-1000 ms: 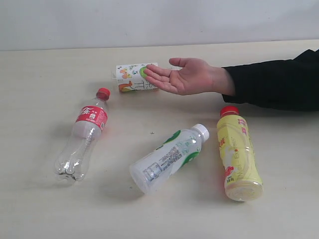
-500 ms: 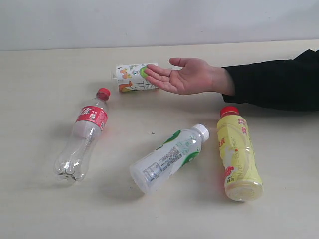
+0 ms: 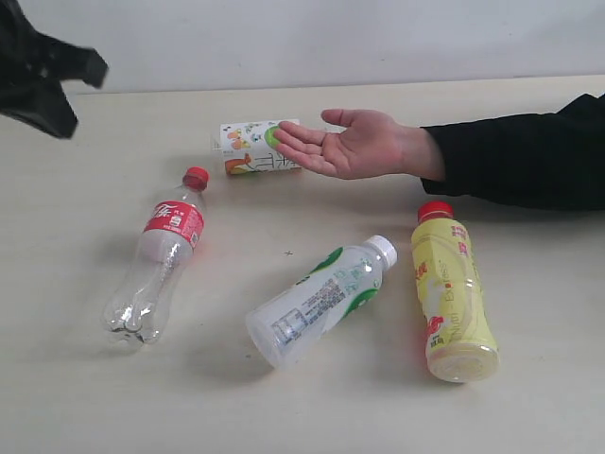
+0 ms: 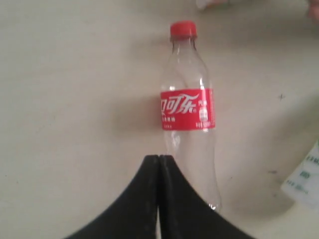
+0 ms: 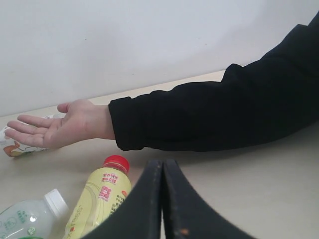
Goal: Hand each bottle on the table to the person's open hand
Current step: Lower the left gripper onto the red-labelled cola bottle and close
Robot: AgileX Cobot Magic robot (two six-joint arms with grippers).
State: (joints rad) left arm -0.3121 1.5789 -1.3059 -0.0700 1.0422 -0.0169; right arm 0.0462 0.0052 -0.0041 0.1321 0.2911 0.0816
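Note:
The clear cola bottle (image 3: 156, 265) with red label and cap lies on the table (image 3: 76, 397) at the left; it also shows as the cola bottle (image 4: 188, 114) just beyond my shut left gripper (image 4: 158, 157). The white-capped bottle (image 3: 321, 298) lies in the middle, the yellow red-capped bottle (image 3: 452, 293) at the right. The small fruit-label bottle (image 3: 248, 147) lies behind the person's open hand (image 3: 345, 144), palm up. My left arm (image 3: 43, 71) hangs at the top left. My right gripper (image 5: 162, 162) is shut, near the yellow bottle (image 5: 99, 196), below the hand (image 5: 55, 125).
A black sleeve (image 3: 520, 161) stretches in from the right edge across the back of the table. A pale wall (image 3: 331, 38) runs behind the table's far edge. The white-capped bottle (image 5: 30, 216) shows at a corner of the right wrist view.
My left arm has come into the exterior view at the top left; it was out of view before. The bottles and the hand have not moved.

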